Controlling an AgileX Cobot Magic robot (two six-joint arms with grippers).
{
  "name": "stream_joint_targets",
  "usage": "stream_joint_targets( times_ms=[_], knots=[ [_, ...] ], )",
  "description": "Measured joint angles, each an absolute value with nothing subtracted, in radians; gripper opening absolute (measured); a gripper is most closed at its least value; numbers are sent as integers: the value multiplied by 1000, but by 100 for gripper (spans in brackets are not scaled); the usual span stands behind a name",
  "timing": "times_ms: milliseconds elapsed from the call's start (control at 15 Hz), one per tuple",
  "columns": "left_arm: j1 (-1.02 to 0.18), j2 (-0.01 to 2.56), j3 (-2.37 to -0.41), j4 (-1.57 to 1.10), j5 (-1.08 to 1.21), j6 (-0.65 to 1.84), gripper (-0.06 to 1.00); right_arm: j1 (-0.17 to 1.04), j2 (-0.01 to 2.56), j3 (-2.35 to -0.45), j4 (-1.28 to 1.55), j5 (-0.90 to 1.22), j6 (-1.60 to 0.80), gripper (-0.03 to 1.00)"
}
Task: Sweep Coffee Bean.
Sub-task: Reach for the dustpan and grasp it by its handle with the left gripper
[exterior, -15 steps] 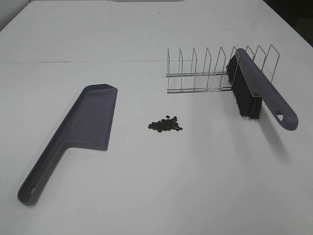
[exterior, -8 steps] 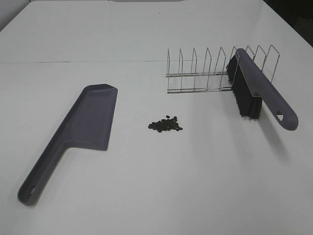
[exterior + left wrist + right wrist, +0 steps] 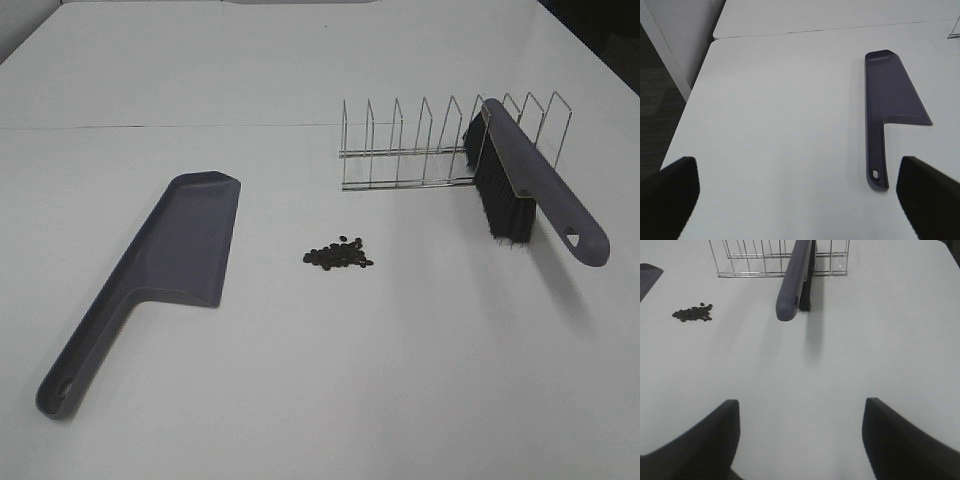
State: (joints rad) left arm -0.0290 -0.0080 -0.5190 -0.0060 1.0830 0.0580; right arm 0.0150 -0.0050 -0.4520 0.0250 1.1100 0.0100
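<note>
From up high, the coffee bean point(image 3: 338, 254) pile sits on the counter point(image 3: 300, 380) between the dustpan point(image 3: 180, 240) and the brush point(image 3: 530, 185) on its wire rack point(image 3: 400, 153). Left wrist: the left gripper point(image 3: 797, 172) is spread wide, holding nothing. Right wrist: the right gripper point(image 3: 801, 410) gapes too, holding nothing.

Open table point(image 3: 400, 360) all round beans point(image 3: 338, 255), front approach free. Dustpan point(image 3: 185, 240) well apart on left. Wire rack point(image 3: 400, 150) behind. Brush point(image 3: 530, 168) leans in rack, handle jutting forward on right.
</note>
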Motion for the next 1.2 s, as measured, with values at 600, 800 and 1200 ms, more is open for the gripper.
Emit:
stream_joint_targets(
  times_ms=[600,800,1200],
  knots=[
    [-29,-8,-519,-6,1083,58,99,15,-5,-452,9,1110,13,60],
    [-29,-8,-519,-6,1083,58,99,15,-5,-452,8,1110,13,60],
    [-29,3,-524,-6,1094,57,99,15,-5,-452,8,1110,13,60]
  ],
)
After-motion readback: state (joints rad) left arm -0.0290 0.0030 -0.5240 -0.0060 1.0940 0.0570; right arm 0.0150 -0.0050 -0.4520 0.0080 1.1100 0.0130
